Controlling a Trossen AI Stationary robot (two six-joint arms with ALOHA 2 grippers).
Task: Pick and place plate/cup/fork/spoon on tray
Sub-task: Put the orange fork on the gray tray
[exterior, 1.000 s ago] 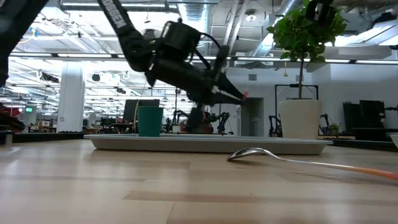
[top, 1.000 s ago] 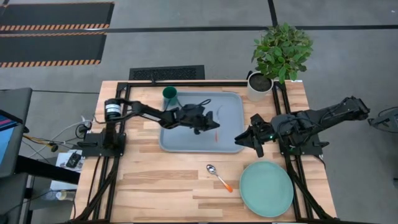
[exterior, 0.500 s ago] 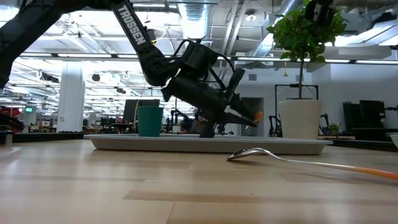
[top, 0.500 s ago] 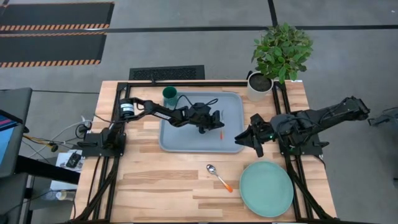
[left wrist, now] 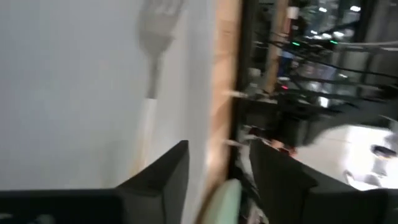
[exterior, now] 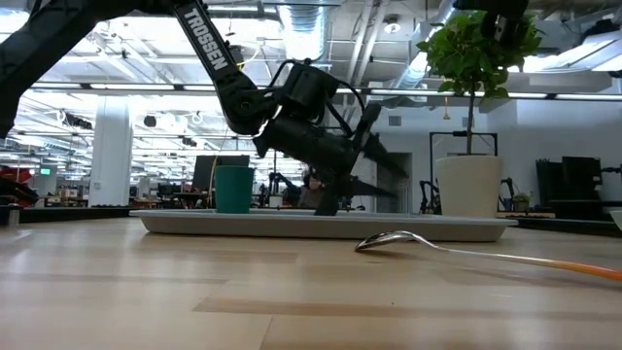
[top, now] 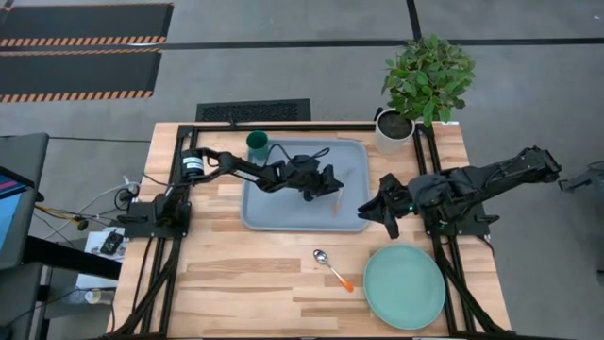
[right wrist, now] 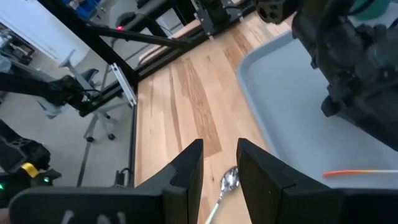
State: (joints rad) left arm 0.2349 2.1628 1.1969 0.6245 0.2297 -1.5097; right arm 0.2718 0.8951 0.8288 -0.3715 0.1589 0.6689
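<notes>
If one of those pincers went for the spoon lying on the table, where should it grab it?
Probably mid-handle, from straight above. The spoon lies flat on the bare table with its orange handle slim and straight, so fingers set across it could close; the rounded bowl end would likely slip.

Straight down from above in the high view, whole table (top: pixel 236 274) framed, tray (top: pixel 283 215) mid-frame. Level across the tabletop in the low view, close to the spoon (exterior: pixel 408 240), facing the tray (exterior: pixel 292 225) edge-on with the room behind. Close over the tray floor (left wrist: pixel 68 93) from the left wrist, fork (left wrist: pixel 152 43) just ahead. Forward and down from the right wrist, across tray corner (right wrist: pixel 280 93), spoon (right wrist: pixel 227 180) and bare wood. Shared by all four: the tray.
</notes>
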